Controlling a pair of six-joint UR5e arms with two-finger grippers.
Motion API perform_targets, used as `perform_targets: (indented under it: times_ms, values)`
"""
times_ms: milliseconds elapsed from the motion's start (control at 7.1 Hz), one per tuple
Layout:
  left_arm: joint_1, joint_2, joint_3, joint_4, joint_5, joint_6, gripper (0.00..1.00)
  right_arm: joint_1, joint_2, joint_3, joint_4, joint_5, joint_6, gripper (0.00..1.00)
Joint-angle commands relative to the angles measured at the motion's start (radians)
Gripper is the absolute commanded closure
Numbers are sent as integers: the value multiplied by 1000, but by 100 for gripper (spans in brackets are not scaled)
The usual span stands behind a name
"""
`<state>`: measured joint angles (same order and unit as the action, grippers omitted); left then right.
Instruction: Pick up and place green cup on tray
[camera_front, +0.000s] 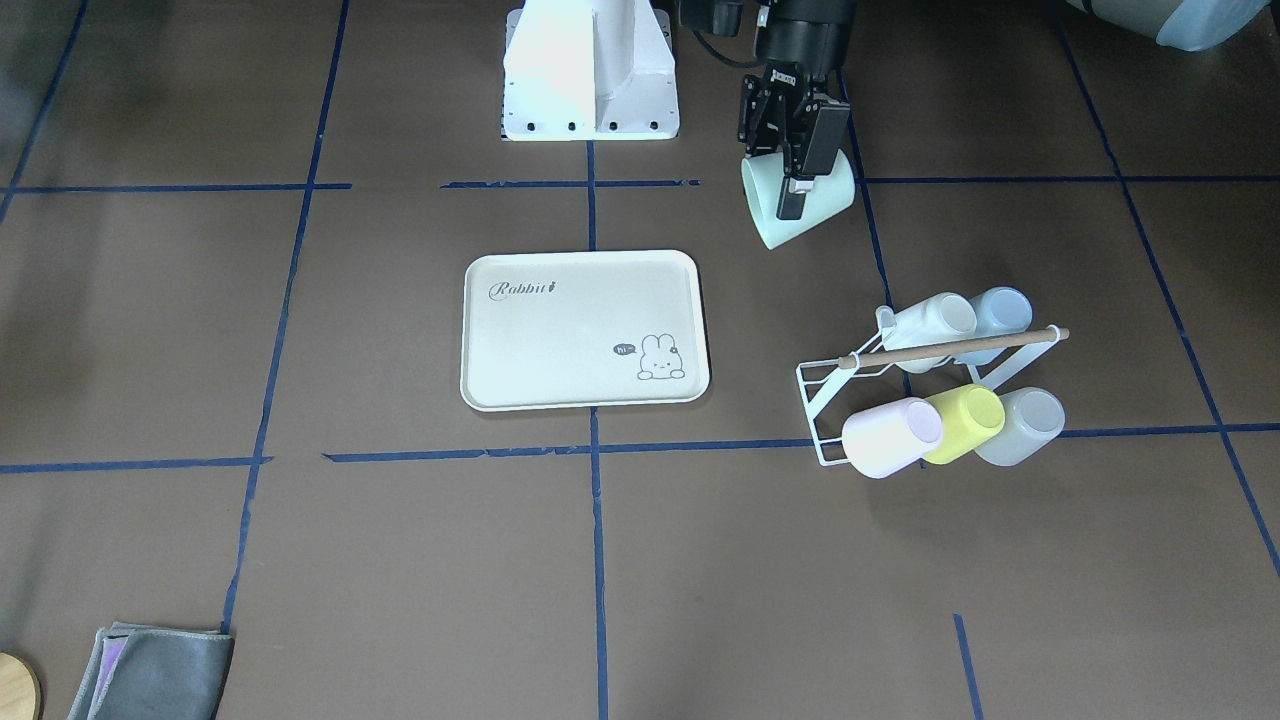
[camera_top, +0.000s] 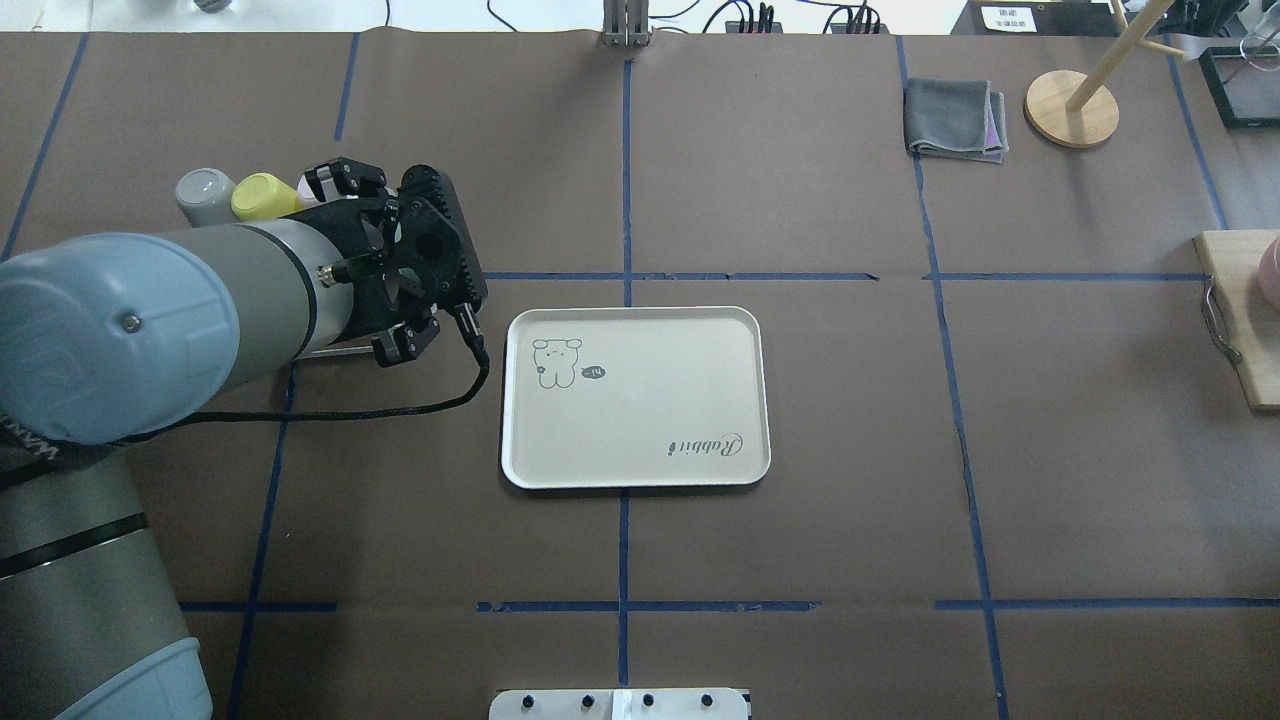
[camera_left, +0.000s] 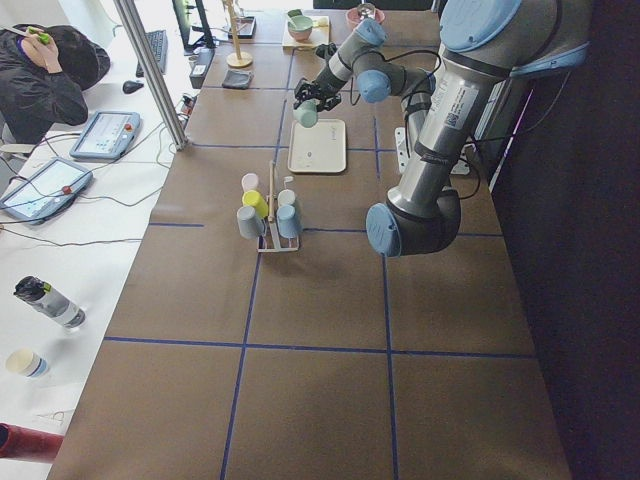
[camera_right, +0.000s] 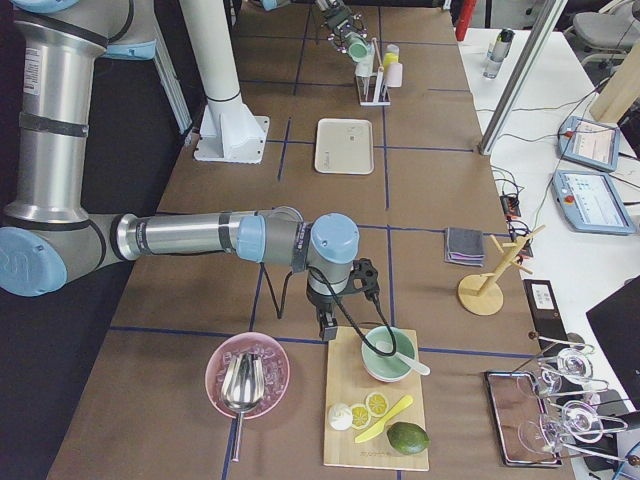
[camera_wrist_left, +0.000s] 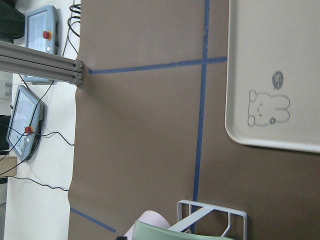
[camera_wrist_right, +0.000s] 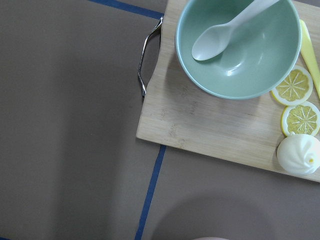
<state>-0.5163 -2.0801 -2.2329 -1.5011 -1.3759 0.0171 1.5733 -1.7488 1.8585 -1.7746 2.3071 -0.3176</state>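
Note:
My left gripper (camera_front: 778, 180) is shut on the pale mint-green cup (camera_front: 800, 205). It holds the cup tilted in the air, above the table between the robot base and the cup rack. The cup also shows in the exterior left view (camera_left: 306, 113) and as a pale rim at the bottom of the left wrist view (camera_wrist_left: 175, 231). The cream "Rabbit" tray (camera_front: 585, 330) lies flat with nothing on it, beside the held cup toward the table's middle (camera_top: 635, 400). My right gripper (camera_right: 326, 322) hangs far off by the cutting board; it is open.
A white wire rack (camera_front: 815, 405) with a wooden bar holds several cups, among them a bright yellow-green one (camera_front: 965, 422). A grey cloth (camera_top: 955, 118) and a wooden stand (camera_top: 1072, 108) lie far right. A cutting board (camera_wrist_right: 200, 125) carries a green bowl (camera_wrist_right: 237, 45).

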Motion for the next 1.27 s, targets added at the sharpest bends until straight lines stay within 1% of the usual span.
perform_targets:
  times_ms: [0, 141, 282, 563, 704, 845, 986, 1127]
  values:
    - [4, 9, 9, -185, -17, -321, 31, -1, 0, 2, 1, 0, 0, 0]
    - [10, 12, 41, -291, -17, -470, 31, 1, 0, 4, 3, 0, 0, 0]
    - [12, 14, 106, -471, -17, -615, 31, 1, 2, 4, 3, 0, 0, 0]
    - [16, 17, 299, -872, -15, -777, 30, 1, 3, 5, 3, 0, 0, 0]
    - [16, 20, 391, -1079, -14, -822, 30, -1, 3, 8, 3, 0, 0, 0]
    - [16, 20, 468, -1255, -11, -830, 30, 1, 3, 8, 3, 0, 0, 0]
    - [21, 17, 542, -1401, -9, -830, 30, 1, 3, 10, 3, 0, 0, 0]
    - [24, 8, 638, -1518, -11, -827, 30, 1, 3, 10, 3, 0, 0, 0]
